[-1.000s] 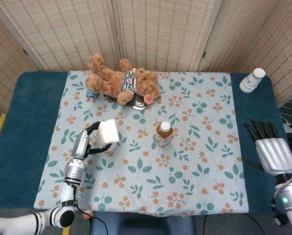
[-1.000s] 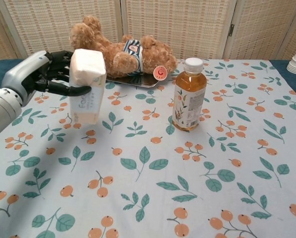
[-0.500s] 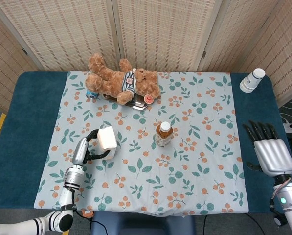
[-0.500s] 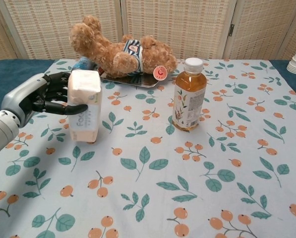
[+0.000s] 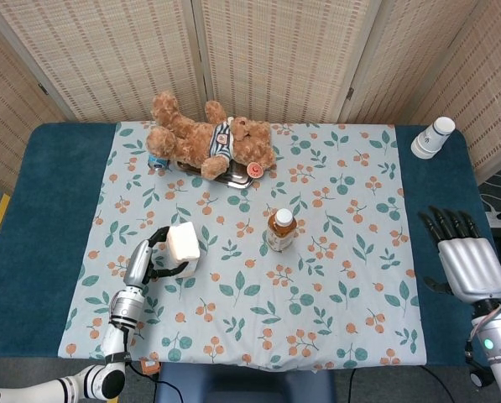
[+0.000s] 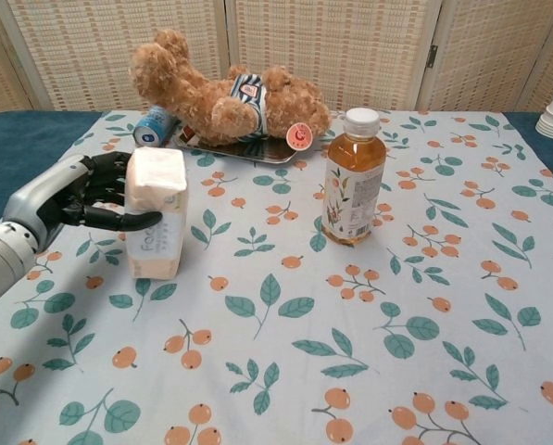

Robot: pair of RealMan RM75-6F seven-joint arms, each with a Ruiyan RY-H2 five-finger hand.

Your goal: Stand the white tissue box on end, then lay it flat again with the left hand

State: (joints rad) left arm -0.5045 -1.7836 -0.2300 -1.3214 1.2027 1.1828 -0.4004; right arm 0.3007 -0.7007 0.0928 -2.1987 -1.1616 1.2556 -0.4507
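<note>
Left hand (image 6: 72, 199) has its fingers (image 6: 132, 221) clamped on the tissue box (image 6: 156, 213), which stands on end on the floral cloth (image 6: 350, 324) at the left side of the worktop (image 5: 57, 168); its bottom edge looks down on the cloth, so I judge the stand-up step as good as done. Next call: open the fingers and let go, leaving it standing upright. Open cloth lies in front of and to the right of the box; the bottle (image 6: 353, 176) is well apart, the teddy bear (image 6: 225, 93) on its tray (image 6: 248, 148) and a small can (image 6: 151, 127) sit behind. Cloth edge is near on the left. Right hand (image 5: 468, 260) idles off the cloth at far right, fingers apart, holding nothing.
</note>
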